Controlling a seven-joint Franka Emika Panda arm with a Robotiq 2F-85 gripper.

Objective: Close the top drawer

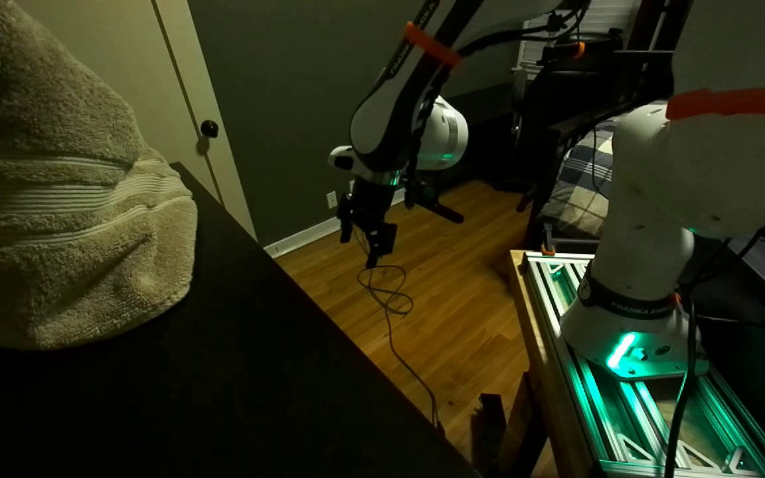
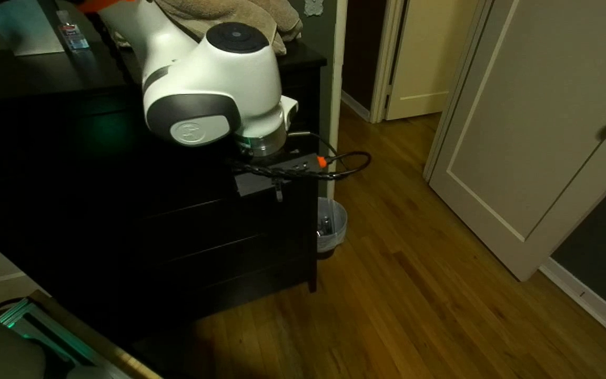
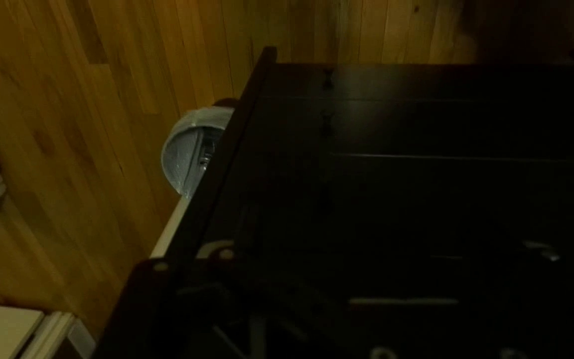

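1. Top drawer (image 2: 108, 131). You find it at the left in an exterior view, just under the cabinet top (image 2: 13, 73); the dark front is partly screened by your arm (image 2: 213, 89). No pulled-out tray shows, so it is probably closed or nearly so; shadow hides any remaining gap.
2. Gripper (image 1: 358, 247). Its fingers stand apart, fairly wide as far as the dim light lets you judge, with nothing held between them. It hangs above the floor (image 1: 462, 279), to the right of the cabinet top and clear of it; contact with the drawer front cannot be told.
3. Handling. Expect a stiff, sturdy panel of moderate weight, sliding on runners; its smooth face may let fingertips skid.
4. Point of contact. You should need no pinch: bring the fingers together and press squarely at mid-width, lest the drawer skew and bind.
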